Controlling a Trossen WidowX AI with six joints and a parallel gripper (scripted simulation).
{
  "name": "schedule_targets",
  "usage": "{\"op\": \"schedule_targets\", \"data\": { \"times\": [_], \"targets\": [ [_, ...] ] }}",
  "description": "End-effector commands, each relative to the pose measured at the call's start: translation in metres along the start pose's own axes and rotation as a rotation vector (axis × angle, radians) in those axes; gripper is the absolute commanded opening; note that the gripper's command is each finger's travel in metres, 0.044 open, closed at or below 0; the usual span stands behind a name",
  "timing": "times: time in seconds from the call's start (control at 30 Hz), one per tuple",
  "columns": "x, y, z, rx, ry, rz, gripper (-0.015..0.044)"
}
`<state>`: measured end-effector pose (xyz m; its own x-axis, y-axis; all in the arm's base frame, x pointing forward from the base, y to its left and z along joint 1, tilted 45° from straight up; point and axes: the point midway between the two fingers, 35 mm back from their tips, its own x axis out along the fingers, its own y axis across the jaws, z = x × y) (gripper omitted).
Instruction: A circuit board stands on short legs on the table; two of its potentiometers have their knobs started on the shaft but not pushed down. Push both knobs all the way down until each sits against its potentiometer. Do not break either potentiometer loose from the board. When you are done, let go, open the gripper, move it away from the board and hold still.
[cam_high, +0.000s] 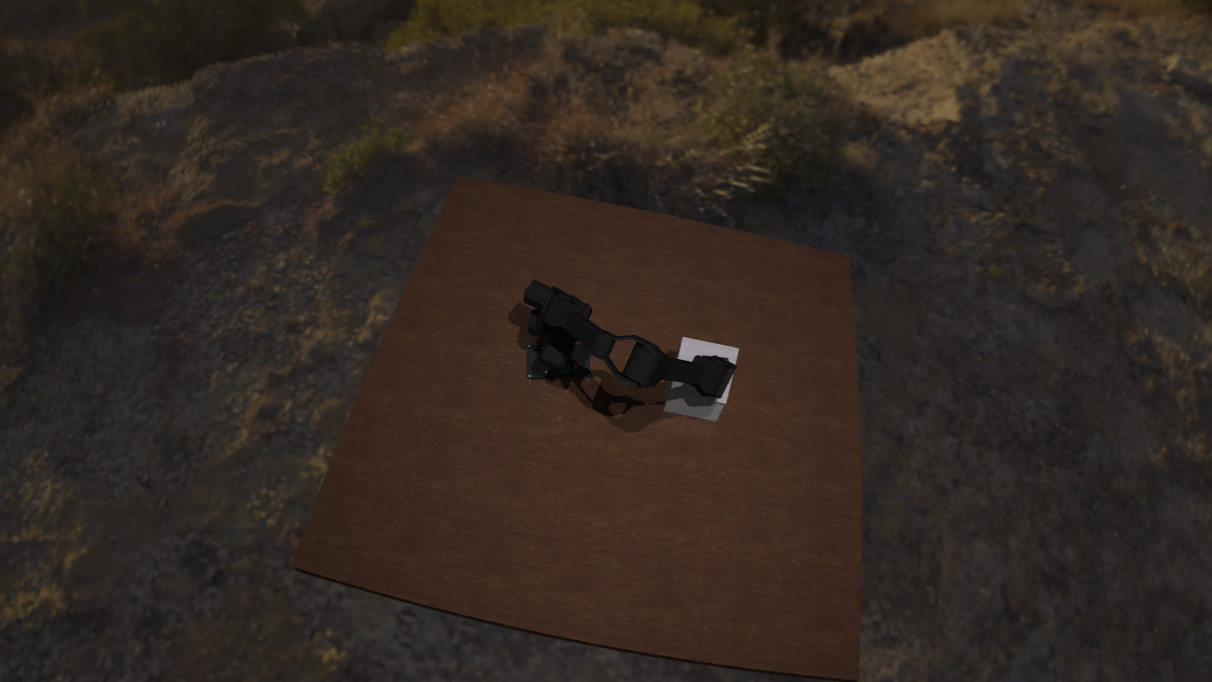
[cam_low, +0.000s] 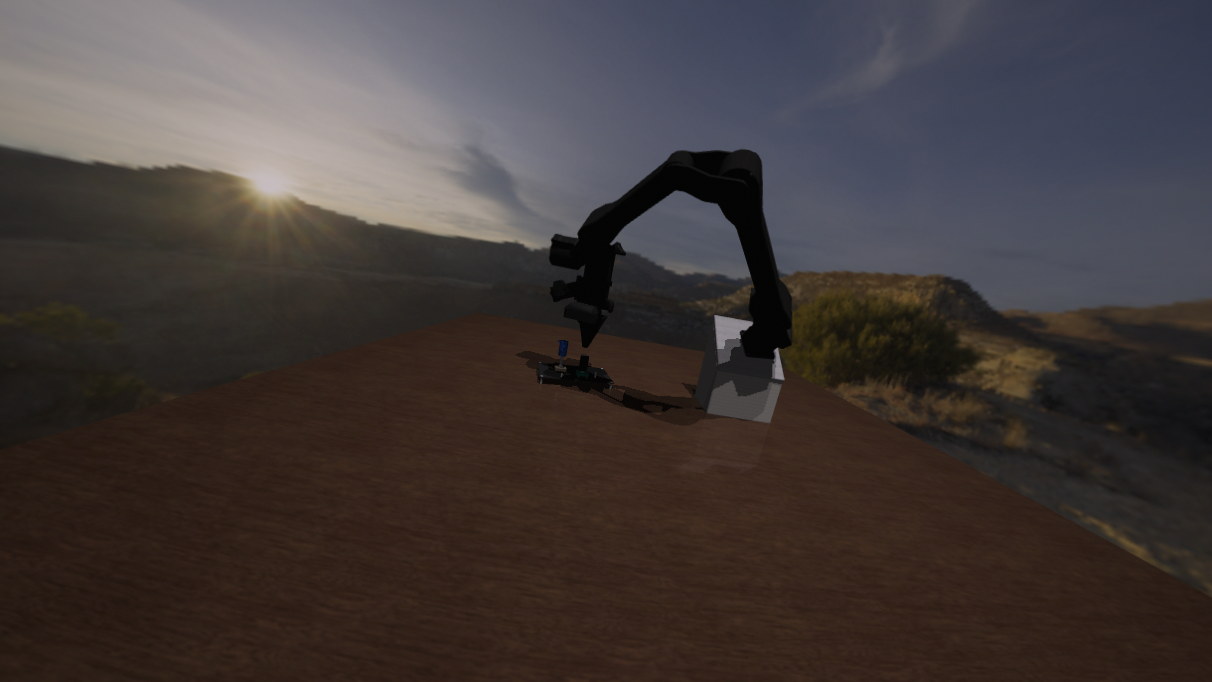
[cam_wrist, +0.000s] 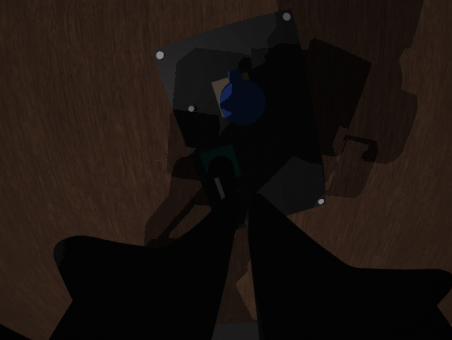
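Observation:
The dark circuit board (cam_wrist: 292, 182) (cam_low: 572, 376) (cam_high: 533, 371) stands on the brown table (cam_high: 550, 508). A blue knob (cam_wrist: 243, 102) (cam_low: 562, 346) stands tall on its shaft near the board's middle. A dark knob (cam_wrist: 220, 176) (cam_low: 583, 362) sits low on a teal potentiometer at the board's near edge. My gripper (cam_wrist: 243, 199) (cam_low: 586, 339) points straight down. It hangs a little above the dark knob and touches nothing. Its fingers are shut, with only a thin slit between them, and hold nothing. In the top view the arm hides most of the board.
The arm rises from a white block (cam_high: 707, 349) (cam_low: 737, 385) to the right of the board. The arm's shadow lies on the table between the block and the board. Rough ground surrounds the table.

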<state>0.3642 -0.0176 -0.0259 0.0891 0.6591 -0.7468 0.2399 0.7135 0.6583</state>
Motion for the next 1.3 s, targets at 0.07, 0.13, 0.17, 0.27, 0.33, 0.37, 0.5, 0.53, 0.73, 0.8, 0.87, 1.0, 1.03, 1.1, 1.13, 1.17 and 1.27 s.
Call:
{"op": "schedule_targets", "data": {
  "times": [0.07,0.13,0.17,0.27,0.33,0.37,0.5,0.53,0.73,0.8,0.87,1.0,1.03,1.1,1.13,1.17,1.27],
  "targets": [
    [-0.024,0.001,0.026,0.008,0.001,0.015,0.0],
    [-0.036,0.003,0.036,0.02,0.009,0.031,0.0],
    [-0.041,0.003,0.041,0.027,0.013,0.039,0.0],
    [-0.05,0.005,0.047,0.036,0.018,0.051,0.0],
    [-0.047,0.005,0.047,0.036,0.018,0.051,0.0],
    [-0.04,0.005,0.047,0.035,0.018,0.051,0.0],
    [-0.03,0.006,0.047,0.035,0.018,0.052,0.0],
    [-0.03,0.006,0.047,0.035,0.018,0.052,0.0],
    [-0.026,0.006,0.047,0.035,0.018,0.052,0.0],
    [-0.023,0.006,0.047,0.035,0.018,0.052,0.0],
    [-0.02,0.006,0.047,0.035,0.018,0.052,0.0],
    [-0.013,0.007,0.046,0.035,0.018,0.052,0.0],
    [-0.011,0.007,0.046,0.035,0.018,0.052,0.0],
    [-0.009,0.007,0.046,0.035,0.018,0.053,0.0],
    [-0.009,0.007,0.046,0.035,0.018,0.053,0.0],
    [-0.009,0.007,0.046,0.035,0.018,0.053,0.0],
    [-0.01,0.007,0.046,0.035,0.018,0.053,0.0]
  ]
}}
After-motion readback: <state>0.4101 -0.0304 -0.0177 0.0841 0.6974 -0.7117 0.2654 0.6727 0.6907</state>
